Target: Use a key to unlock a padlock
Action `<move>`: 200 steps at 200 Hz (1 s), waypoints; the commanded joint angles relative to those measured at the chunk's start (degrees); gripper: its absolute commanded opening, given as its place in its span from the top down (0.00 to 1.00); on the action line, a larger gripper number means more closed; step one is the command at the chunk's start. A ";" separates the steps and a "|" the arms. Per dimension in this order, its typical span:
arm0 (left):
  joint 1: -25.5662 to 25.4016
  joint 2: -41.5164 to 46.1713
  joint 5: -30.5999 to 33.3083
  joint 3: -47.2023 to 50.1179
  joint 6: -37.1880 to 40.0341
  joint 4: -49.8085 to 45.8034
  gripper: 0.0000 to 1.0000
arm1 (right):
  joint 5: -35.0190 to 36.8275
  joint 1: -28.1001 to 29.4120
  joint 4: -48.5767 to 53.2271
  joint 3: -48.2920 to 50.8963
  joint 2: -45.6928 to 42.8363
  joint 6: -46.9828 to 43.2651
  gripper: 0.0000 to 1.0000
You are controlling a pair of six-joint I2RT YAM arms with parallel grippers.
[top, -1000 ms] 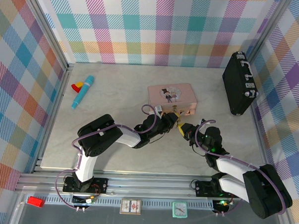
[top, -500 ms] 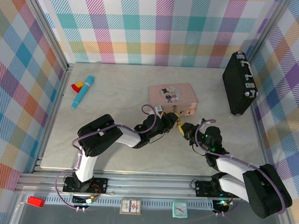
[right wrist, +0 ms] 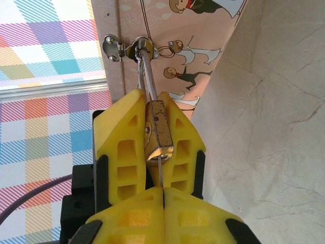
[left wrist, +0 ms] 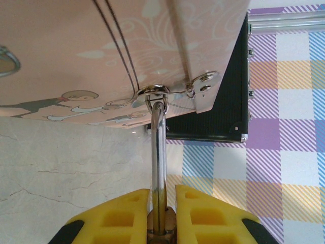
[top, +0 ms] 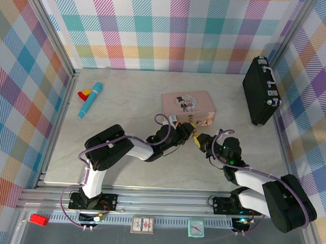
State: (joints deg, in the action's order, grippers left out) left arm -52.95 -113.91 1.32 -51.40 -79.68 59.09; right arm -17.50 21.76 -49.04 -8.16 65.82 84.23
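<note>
Little has shifted in the last second: the right arm's elbow has swung slightly inward, and both grippers stay at the tin's front. Nearest, the right gripper (right wrist: pixel 162 203) is pinched tight on the key (right wrist: pixel 161 175), whose thin blade runs up into the bottom of the padlock (right wrist: pixel 158 131). The left gripper (left wrist: pixel 162 203) clamps the brass body from both sides. The shackle is threaded through the clasp of the tin (left wrist: pixel 61 46). Farther off stands the black case (top: pixel 261 99). The key looks seated, so turning it is likely next.
</note>
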 commanded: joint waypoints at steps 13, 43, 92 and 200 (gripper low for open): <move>-1.63 1.32 -2.46 -1.47 1.46 11.06 1.00 | 0.81 -0.40 -2.03 -1.35 0.21 0.76 1.00; -1.63 1.33 -2.38 -1.25 1.37 11.31 1.00 | 1.78 -0.68 1.05 -1.25 -1.85 0.25 1.00; -1.93 1.69 -2.46 -1.27 1.61 11.49 1.00 | 2.74 -0.84 4.26 -1.59 -3.17 -0.03 1.00; -2.33 2.21 -2.73 -1.27 2.46 10.22 1.00 | 3.97 -1.37 4.12 -2.02 -3.33 0.06 1.00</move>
State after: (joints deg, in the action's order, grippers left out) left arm -53.21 -113.91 1.32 -51.40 -78.61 60.01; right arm -16.23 21.32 -45.67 -8.27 62.87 84.82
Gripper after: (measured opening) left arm 0.144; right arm 0.064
